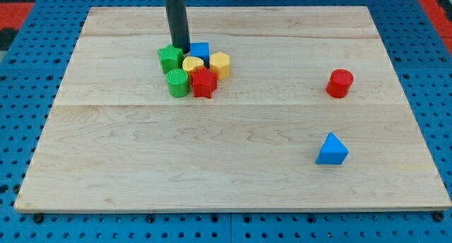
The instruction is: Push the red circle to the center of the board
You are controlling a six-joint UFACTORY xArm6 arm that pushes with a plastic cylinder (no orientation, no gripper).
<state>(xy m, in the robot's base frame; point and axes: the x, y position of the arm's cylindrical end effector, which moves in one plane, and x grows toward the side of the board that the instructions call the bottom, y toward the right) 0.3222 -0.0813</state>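
Rod tip [181,49] sits at the top edge of the cluster on the board's [233,179] left, wedged between the green star [169,58] and blue cube [200,52]; no jaws on this rig, just a bare rod. Red circle [340,83] stands alone well off to the view's right, above the blue triangle [332,150]. Risk: a straight sweep right would likely drag the yellow heart [192,63], yellow hexagon [220,63], red star [204,83] or green circle [177,82] along, or clip the target off-centre and skew it.
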